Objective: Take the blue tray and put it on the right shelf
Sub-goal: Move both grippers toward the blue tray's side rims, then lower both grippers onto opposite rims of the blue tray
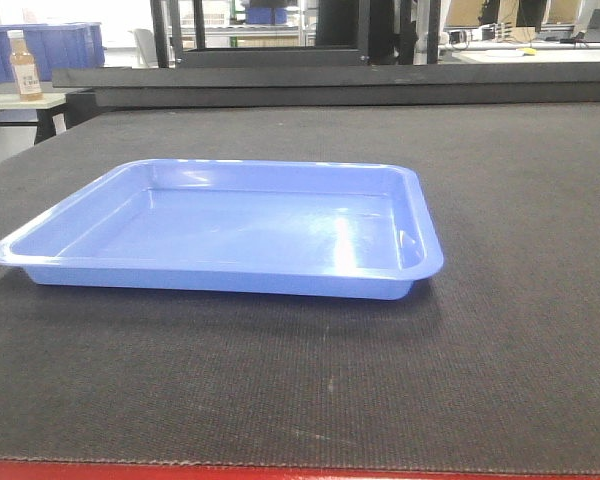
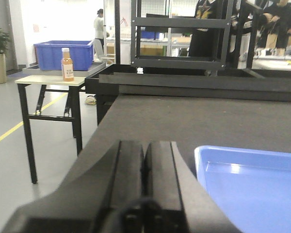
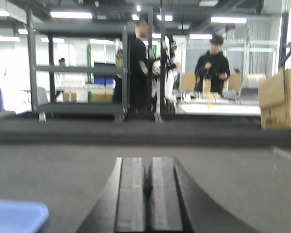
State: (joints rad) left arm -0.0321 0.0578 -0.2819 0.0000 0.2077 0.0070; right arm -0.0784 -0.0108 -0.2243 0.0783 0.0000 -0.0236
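The blue tray point(image 1: 230, 235) lies flat and empty on the dark mat of the table point(image 1: 520, 200), a little left of centre in the front view. Neither gripper shows in that view. In the left wrist view my left gripper point(image 2: 144, 145) is shut with nothing in it, and the blue tray's far-left corner point(image 2: 252, 184) sits just to its right. In the right wrist view my right gripper point(image 3: 149, 162) is shut and empty, with a corner of the blue tray point(image 3: 14, 216) at the lower left. The right shelf is out of view.
A small side table point(image 2: 48, 80) to the left carries an orange bottle point(image 2: 67, 64), with a dark blue bin point(image 2: 63, 54) behind it. Black racks point(image 2: 179, 43) stand past the table's far edge. People point(image 3: 213, 63) and cardboard boxes point(image 3: 279, 97) are behind. A red frame edge point(image 1: 280, 470) runs along the front.
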